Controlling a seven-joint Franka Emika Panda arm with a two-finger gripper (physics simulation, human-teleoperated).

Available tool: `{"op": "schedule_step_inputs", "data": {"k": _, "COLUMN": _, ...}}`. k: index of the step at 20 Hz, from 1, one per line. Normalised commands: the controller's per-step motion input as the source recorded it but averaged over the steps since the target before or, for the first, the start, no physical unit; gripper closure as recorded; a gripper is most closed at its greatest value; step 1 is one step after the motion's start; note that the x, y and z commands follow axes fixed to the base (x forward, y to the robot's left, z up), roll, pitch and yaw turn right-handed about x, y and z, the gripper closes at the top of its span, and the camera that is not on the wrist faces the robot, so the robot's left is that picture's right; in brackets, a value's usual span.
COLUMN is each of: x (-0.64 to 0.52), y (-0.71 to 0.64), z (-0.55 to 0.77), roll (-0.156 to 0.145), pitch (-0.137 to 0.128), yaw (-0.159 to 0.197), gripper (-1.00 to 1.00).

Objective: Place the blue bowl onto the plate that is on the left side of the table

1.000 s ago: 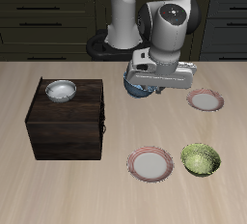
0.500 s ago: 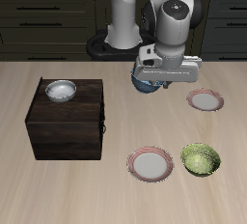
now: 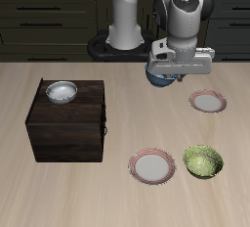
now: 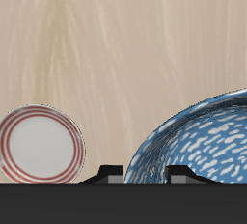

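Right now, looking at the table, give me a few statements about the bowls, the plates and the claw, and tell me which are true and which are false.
1. The claw holds the blue bowl above the table. True.
2. The blue bowl already sits on the plate. False: it hangs in the air, short of that plate.
3. A white-grey bowl rests on top of the dark wooden box. True.
4. The green bowl is stacked on a plate. False: it stands on the table beside the nearer plate.
5. Both pink-rimmed plates have nothing on them. True.
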Motion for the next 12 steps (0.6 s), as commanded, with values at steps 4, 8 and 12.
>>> {"op": "schedule_step_inputs", "data": {"k": 4, "x": -0.36, "y": 0.35, "z": 0.04, "roll": 0.034, "pitch": 0.019, "yaw": -0.018, "gripper": 1.00}}
{"op": "schedule_step_inputs", "data": {"k": 8, "x": -0.23, "y": 0.26, "z": -0.03, "roll": 0.000, "pitch": 0.016, "yaw": 0.007, "gripper": 1.00}}
{"op": "schedule_step_inputs", "data": {"k": 12, "x": -0.15, "y": 0.41, "z": 0.04, "roll": 0.056, "pitch": -0.006, "yaw": 0.026, "gripper": 1.00}}
